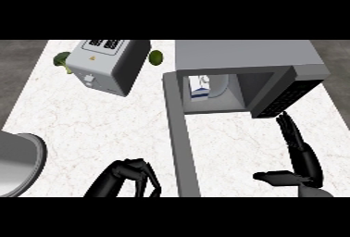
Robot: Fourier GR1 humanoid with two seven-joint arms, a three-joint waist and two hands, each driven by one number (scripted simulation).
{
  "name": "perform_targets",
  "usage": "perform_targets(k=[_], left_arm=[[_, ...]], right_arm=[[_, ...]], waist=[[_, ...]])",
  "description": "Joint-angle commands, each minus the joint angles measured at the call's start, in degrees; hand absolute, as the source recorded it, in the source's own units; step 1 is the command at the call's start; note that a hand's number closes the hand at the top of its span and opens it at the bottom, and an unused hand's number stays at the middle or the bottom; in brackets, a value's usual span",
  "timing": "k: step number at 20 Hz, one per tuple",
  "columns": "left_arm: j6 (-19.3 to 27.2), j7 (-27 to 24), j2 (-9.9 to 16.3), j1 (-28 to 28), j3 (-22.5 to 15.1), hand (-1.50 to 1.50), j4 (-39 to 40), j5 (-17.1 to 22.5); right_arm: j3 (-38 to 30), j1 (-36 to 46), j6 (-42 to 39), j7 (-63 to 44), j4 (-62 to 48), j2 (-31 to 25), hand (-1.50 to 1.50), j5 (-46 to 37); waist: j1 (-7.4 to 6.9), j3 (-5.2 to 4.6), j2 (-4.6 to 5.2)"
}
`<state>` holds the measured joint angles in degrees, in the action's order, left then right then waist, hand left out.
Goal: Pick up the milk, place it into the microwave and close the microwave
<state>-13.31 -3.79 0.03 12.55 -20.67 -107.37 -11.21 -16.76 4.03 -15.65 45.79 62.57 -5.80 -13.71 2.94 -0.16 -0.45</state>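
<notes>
A white and blue milk carton [198,89] stands upright inside the grey microwave [246,55], at the left of its cavity. The microwave door [181,143] hangs open, swung toward me on the left side of the cavity. My right hand [295,143] is open in front of the microwave's control panel, to the right of the door, fingers straight and pointing toward the oven, thumb out to the left. It holds nothing. At the lower edge, left of the door, my left hand [130,178] has its fingers curled downward over the counter and is empty.
A silver toaster [109,65] sits at the back left with a piece of broccoli [64,60] on its left and a green fruit [156,57] on its right. A grey round pan or bowl [17,162] juts in at the left edge. White marble counter [89,125] lies between them.
</notes>
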Motion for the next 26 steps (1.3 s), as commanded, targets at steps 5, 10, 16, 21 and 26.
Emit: perform_targets(k=[5, 10, 16, 21, 26], left_arm=[[-1.44, 5.05, -0.03, -17.94, -5.26, 1.50, 19.20, -2.46], [4.35, -6.10, -0.03, -25.48, -11.19, 1.50, 37.78, 1.23], [16.68, -6.80, -0.02, -33.92, -26.08, 1.50, 46.16, 13.49], [29.75, -6.76, -0.02, -37.75, -32.95, 1.50, 48.71, 17.55], [37.13, -5.91, -0.01, -42.03, -34.05, 1.50, 48.99, 22.49]], right_arm=[[-1.28, -11.93, -4.74, -4.95, 17.95, -1.68, -1.50, 4.91], [-2.91, -17.10, -8.94, -3.46, 22.81, -3.34, -1.50, 8.94], [-3.81, -18.27, -13.24, -7.48, 30.00, -5.85, -1.50, 14.81], [-2.93, -16.31, -14.15, -8.12, 32.76, -6.23, -1.50, 17.75], [-2.52, -13.93, -15.38, -11.03, 35.18, -8.66, -1.50, 20.35]], waist=[[0.23, 0.01, 0.39], [-0.10, 0.03, 0.67], [1.51, -0.03, 0.87], [3.41, -0.07, 1.08], [5.63, -0.17, 1.61]])
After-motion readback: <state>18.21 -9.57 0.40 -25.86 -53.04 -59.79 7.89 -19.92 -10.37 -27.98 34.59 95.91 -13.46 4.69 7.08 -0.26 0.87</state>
